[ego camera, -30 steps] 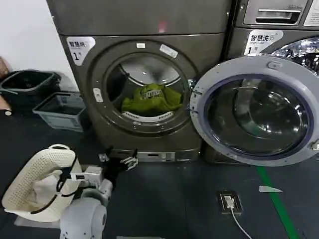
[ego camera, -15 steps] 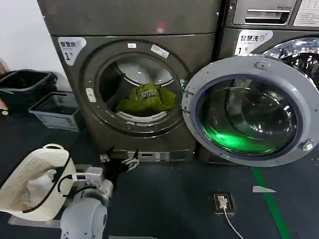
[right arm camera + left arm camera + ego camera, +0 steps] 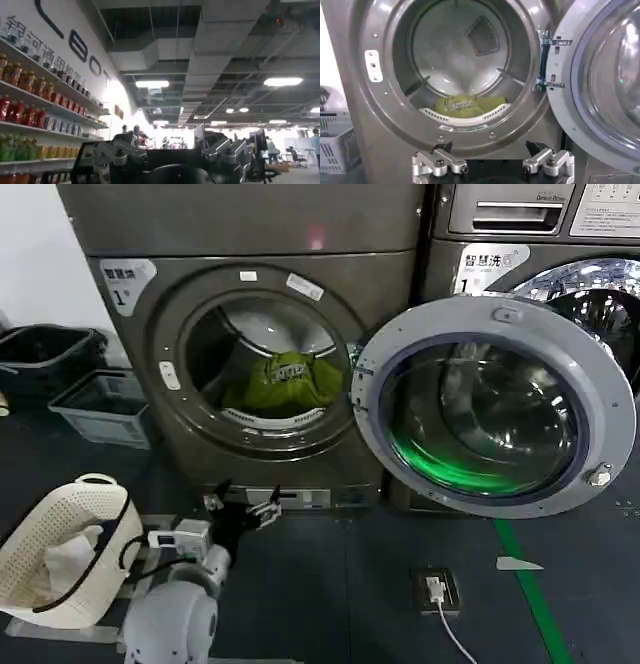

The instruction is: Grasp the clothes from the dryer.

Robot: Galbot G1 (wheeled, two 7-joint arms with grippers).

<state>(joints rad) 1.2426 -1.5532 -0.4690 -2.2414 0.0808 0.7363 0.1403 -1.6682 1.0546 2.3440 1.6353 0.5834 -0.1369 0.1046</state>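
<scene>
head view: clothes [image 3: 278,381] lie crosswise in dryer [image 3: 250,334]; left claw [image 3: 243,508] released.

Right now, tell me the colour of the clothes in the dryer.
Olive green, with a small pale printed patch. The clothes show best in the head view, lying inside the dryer.

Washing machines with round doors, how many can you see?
2. The dryer with the "1" sticker stands on the left, door swung open, green clothes inside. A second machine stands to its right, partly hidden behind that open door.

head: high, facing dryer [image 3: 260,364] | left wrist: low, nearer (same drum) | right wrist: upward
</scene>
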